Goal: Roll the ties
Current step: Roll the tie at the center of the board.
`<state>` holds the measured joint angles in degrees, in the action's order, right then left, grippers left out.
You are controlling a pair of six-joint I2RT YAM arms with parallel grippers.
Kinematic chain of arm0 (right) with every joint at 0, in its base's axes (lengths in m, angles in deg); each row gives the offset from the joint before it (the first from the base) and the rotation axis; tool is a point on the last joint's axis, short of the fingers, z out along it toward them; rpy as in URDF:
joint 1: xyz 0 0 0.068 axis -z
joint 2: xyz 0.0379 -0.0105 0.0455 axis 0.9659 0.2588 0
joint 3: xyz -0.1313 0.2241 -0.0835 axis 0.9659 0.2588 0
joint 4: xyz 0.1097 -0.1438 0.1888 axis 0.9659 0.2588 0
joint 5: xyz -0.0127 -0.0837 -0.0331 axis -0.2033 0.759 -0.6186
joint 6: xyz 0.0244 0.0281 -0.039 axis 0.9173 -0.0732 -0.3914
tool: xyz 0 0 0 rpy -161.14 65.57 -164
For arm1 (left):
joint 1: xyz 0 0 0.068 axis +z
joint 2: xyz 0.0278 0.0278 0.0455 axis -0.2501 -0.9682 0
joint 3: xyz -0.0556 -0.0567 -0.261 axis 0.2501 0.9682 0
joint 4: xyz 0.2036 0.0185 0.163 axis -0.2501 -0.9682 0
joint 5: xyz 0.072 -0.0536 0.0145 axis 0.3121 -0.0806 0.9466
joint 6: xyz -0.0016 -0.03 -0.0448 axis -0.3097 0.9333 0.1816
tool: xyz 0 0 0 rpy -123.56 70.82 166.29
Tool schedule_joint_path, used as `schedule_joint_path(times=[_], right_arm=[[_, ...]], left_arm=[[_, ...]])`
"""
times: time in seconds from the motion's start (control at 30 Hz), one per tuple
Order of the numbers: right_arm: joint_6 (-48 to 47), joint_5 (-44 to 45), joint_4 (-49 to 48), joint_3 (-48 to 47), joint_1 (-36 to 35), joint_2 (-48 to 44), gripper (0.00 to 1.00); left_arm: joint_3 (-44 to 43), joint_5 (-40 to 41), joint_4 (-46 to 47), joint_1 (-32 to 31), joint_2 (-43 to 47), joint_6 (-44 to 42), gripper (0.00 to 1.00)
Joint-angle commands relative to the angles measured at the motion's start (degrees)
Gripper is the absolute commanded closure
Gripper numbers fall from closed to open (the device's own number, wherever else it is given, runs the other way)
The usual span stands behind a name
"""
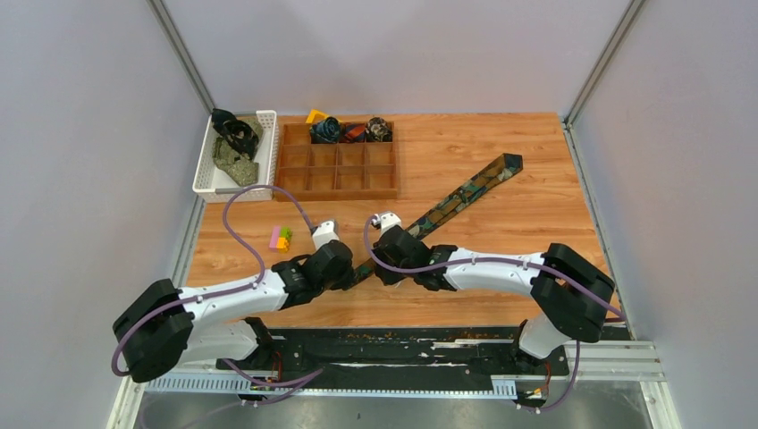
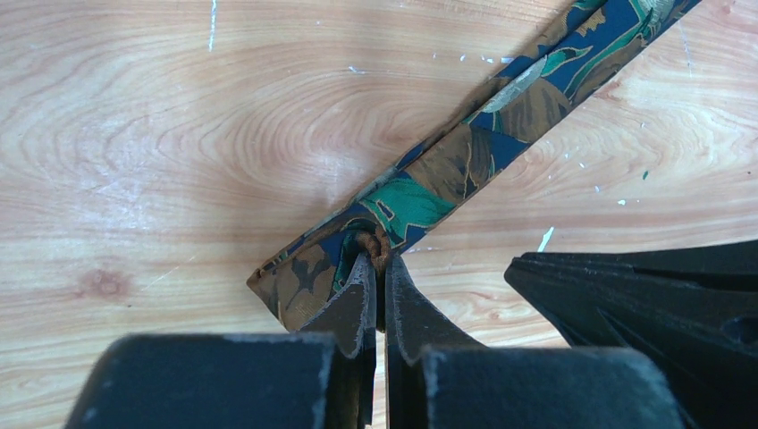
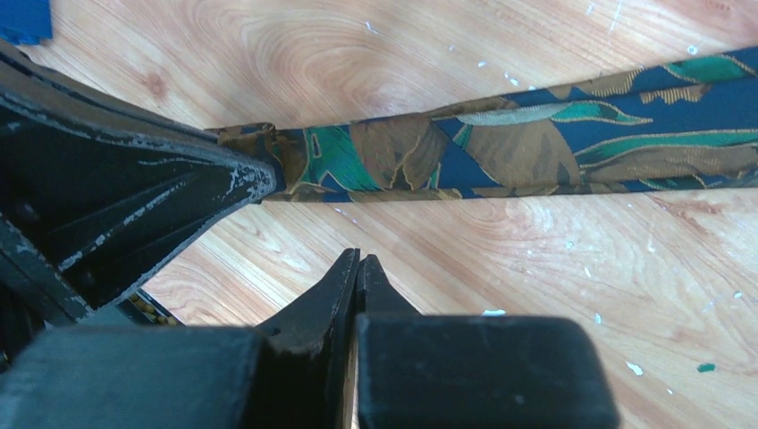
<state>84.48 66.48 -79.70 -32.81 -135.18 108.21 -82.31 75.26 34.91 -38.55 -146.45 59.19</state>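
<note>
We see the left gripper [image 2: 379, 268] closed tight, and it pinches the edge of the tie [image 2: 501, 134] close to its narrow end. The right gripper [image 3: 358, 264] is closed too and holds nothing; its tips are just beside the tie. The tie lies flat and diagonal on the table [image 1: 501, 161], wide end far right. Behind, rolled ties [image 1: 327, 130] sit in the back row of a wooden tray [image 1: 336, 195], loose ties [image 1: 234, 147] in a white basket [image 1: 223, 185], blocks [image 1: 281, 238] near the left arm.

A white basket [image 1: 217, 185] stands just beside a divided wooden tray [image 1: 338, 166] on the surface [image 1: 527, 223]; small coloured blocks [image 1: 281, 238], perhaps plastic, lie apart.
</note>
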Motion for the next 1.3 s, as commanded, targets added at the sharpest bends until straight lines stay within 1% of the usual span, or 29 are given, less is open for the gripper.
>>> schedule_joint_path(times=[0.0,0.07,0.13,0.23,0.3,0.4,0.5,0.67,0.83,0.97,1.1,1.2,1.27], right_arm=[[0.37,0.03,-1.07,0.82,-0.19,-2.14,1.00],[0.40,-0.09,-1.08,0.98,-0.14,-2.23,1.00],[0.38,-0.19,-1.05,1.04,-0.12,-2.24,1.00],[0.59,-0.35,-0.99,1.08,-0.13,-2.24,1.00],[0.60,-0.44,-0.97,0.96,-0.12,-2.22,1.00],[0.63,-0.72,-0.87,0.57,-0.13,-2.33,1.00],[0.57,-1.43,-1.01,0.12,-0.09,-2.50,1.00],[0.77,-4.50,-2.75,-0.66,0.13,-2.10,1.00],[1.93,-9.32,-5.10,-1.07,1.29,-0.97,0.98],[2.39,-11.07,-5.97,-1.69,2.06,-0.28,0.94],[2.74,-12.26,-6.00,-3.02,2.60,0.61,0.89],[2.98,-12.78,-5.86,-4.13,2.87,1.60,0.87],[3.21,-13.05,-5.46,-4.97,3.11,2.60,0.85]], left_arm=[[-1.45,-0.22,5.55,0.78,-2.91,-0.86,1.00],[-1.27,-0.59,6.60,0.90,-3.98,-0.49,1.00],[-0.96,-0.90,7.52,1.00,-4.64,-0.24,0.95],[-0.65,-1.16,8.44,1.24,-5.06,0.36,0.76],[-0.44,-1.12,8.71,1.34,-4.90,0.85,0.65],[-0.22,-0.56,8.34,1.36,-4.03,1.43,0.55],[-0.07,-0.19,8.12,1.36,-3.09,1.55,0.50],[0.90,0.29,7.78,1.36,-1.28,2.66,0.52],[2.30,0.70,7.56,1.36,0.75,3.35,0.60],[3.46,1.34,7.00,1.36,2.68,3.50,0.68],[4.33,2.61,6.29,1.38,4.97,3.47,0.85],[4.91,2.99,6.18,1.36,6.09,3.30,0.90],[5.18,3.08,6.11,1.36,6.56,3.24,0.92]])
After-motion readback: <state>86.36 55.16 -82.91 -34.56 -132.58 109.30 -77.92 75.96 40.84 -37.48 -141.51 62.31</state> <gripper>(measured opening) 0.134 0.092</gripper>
